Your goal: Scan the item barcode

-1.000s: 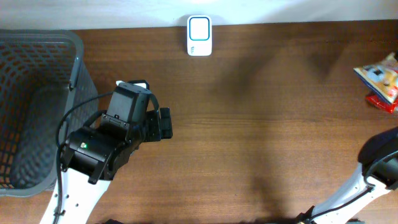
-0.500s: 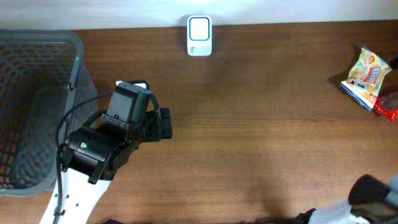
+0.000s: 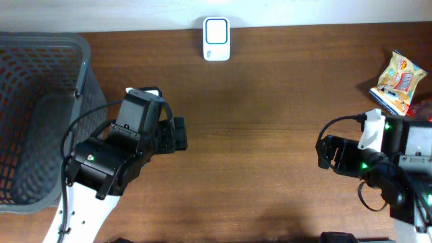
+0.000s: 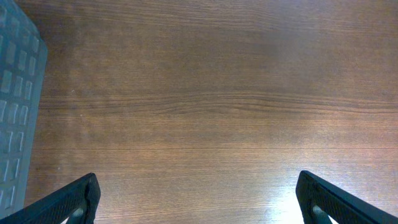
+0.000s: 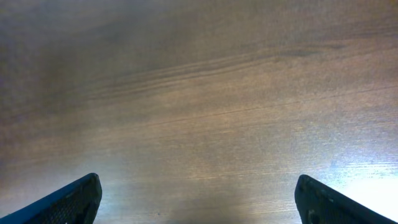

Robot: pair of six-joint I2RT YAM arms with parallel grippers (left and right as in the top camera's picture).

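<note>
The item, a yellow snack packet (image 3: 399,79), lies flat at the table's far right edge; no barcode shows on it. A white scanner (image 3: 216,38) stands at the back centre. My right gripper (image 3: 327,154) is open, below and to the left of the packet, pointing left. In the right wrist view it (image 5: 199,202) has only bare wood between its fingertips. My left gripper (image 3: 179,133) is open at the left side, pointing right. The left wrist view shows it (image 4: 199,199) wide apart over bare wood, holding nothing.
A grey mesh basket (image 3: 40,115) fills the left end of the table, and its wall (image 4: 15,112) shows at the left edge of the left wrist view. A red packet (image 3: 424,109) lies partly out of view beside the yellow one.
The right arm has swung in from the lower right corner and now sits over the table's right side. The yellow packet shifted slightly left and turned. The left arm has not moved.
</note>
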